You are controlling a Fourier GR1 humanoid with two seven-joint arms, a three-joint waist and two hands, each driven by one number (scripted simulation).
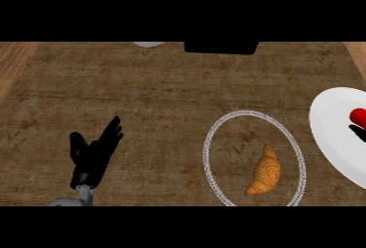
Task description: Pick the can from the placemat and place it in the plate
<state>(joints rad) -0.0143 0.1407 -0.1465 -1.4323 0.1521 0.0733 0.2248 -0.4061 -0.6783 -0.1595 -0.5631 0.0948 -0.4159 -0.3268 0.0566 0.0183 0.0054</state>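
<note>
Red can on the white plate, right hand at it.

The red can point(358, 116) sits on the round white plate point(334, 131) at the view's right edge, the right hand's point(357, 131) black fingers touching it; their closure cannot be told. Left of them lies a golden croissant point(265, 173) inside a round, silver-rimmed placemat point(214, 140). The left hand point(91, 156) rests open far left, fingers up.

We see a matt, brown wood-grained tabletop, a smooth white plate point(332, 131), and a glossy red can point(358, 116).
</note>
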